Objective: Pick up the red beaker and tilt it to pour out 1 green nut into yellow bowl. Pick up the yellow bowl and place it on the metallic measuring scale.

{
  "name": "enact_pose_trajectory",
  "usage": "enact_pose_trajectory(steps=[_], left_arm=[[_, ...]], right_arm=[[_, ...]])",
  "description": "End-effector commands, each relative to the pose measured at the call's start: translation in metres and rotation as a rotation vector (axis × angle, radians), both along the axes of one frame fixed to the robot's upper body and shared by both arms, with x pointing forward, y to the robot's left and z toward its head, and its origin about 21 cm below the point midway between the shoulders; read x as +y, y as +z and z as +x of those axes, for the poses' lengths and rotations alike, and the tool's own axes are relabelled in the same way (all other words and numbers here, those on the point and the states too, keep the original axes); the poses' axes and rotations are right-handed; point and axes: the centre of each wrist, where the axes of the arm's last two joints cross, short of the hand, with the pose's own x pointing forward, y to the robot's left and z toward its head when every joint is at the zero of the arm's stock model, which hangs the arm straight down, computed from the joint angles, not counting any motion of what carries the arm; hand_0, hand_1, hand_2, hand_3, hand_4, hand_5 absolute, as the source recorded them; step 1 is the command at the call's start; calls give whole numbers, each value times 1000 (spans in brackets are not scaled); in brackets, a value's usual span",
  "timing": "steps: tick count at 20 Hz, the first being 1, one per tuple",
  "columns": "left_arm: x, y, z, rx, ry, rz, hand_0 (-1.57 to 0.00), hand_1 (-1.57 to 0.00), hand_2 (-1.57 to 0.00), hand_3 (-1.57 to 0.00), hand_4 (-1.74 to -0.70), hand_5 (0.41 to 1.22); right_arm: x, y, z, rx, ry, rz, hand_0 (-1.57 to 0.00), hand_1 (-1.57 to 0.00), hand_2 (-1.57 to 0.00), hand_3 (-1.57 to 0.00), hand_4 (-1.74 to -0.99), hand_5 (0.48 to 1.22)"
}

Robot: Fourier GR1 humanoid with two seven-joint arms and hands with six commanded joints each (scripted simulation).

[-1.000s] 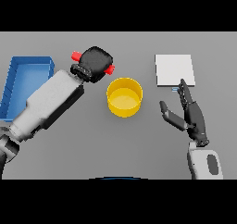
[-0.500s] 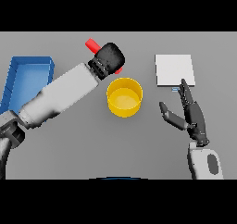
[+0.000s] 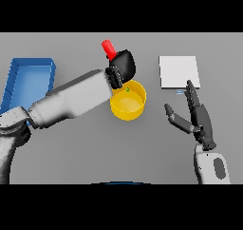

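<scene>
tabletop (image 3: 85,148): grey, carries everything
left hand (image 3: 123,66): fingers curled round beaker, over bowl's far-left rim
beaker (image 3: 108,49): red, tilted, sticks out beyond hand
nut (image 3: 127,89): green, inside bowl near hand
bowl (image 3: 129,105): yellow, mid-tabletop
right hand (image 3: 198,117): fingers straight, spread, near scale
scale (image 3: 178,71): far right
tray (image 3: 19,84): blue, far left

one head view, looking steeply down on the grey table (image 3: 71,153) from close.
</scene>
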Motion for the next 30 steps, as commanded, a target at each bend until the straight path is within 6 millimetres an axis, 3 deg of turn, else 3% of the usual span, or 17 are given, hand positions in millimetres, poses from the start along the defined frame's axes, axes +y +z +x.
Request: enact_pose_trajectory(steps=[1, 4, 12, 15, 16, 18, 20, 23, 25, 26, 27, 30], left_arm=[[-3, -1, -1, -14, 1, 24, -1571, -1571, -1571, -1561, -1740, 1221], [-11, 1, -1, -33, -13, 73, -1571, -1571, -1571, -1566, -1740, 1221], [-13, 9, 7, -99, -45, 151, -1571, -1571, -1571, -1570, -1740, 1221], [-12, 41, 19, -160, -30, 111, -1571, -1571, -1571, -1571, -1738, 1159], [-13, 51, 21, -193, -33, 95, -1571, -1571, -1571, -1571, -1738, 1171], [-9, 78, 27, -247, -40, 30, -1571, -1269, -1251, -1571, -1644, 1189], [-6, 117, 37, -330, -15, -28, -1571, -1378, -1366, -1212, -1679, 1201], [18, 183, 53, -406, 91, -143, -1571, -1472, -1466, -1387, -1572, 1211], [33, 206, 59, -413, 173, -243, -1571, -1508, -1504, -1453, -1537, 1214], [52, 219, 66, -396, 258, -336, -1571, -1520, -1517, -1477, -1578, 1216], [84, 235, 74, -388, 392, -484, -1571, -1530, -1528, -1445, -1611, 1217], [158, 241, 88, -307, 611, -806, -1571, -1550, -1549, -1440, -1674, 1219]], right_arm=[[1, 0, 1, 4, 0, 6, 1, 1, 1, 1, -1289, 604], [6, -2, -4, -6, 5, -8, 1, 1, 1, 1, -1282, 603], [2, -4, -4, 11, -8, -28, 1, 1, 1, 1, -1235, 584], [1, -2, -4, -14, 1, -18, 1, 1, 1, 1, -1222, 590], [1, 0, -2, -18, -2, -11, 1, 1, 1, 1, -1219, 595], [3, -1, 0, -27, 15, -10, 1, 1, 1, 1, -1222, 609], [1, 1, 2, -31, 12, 5, 1, 1, 1, 1, -1231, 620], [5, 2, 0, -35, 33, 8, 1, 1, 1, 1, -1256, 635], [5, 1, 2, -23, 36, 5, 1, 1, 1, 1, -1274, 642], [3, 3, 2, -33, 40, -6, 1, 1, 1, 1, -1281, 644], [0, 3, 3, -27, 34, -18, 1, 1, 1, 1, -1292, 645], [2, 4, 5, -49, 63, -22, 1, 1, 1, 1, -1313, 652]])
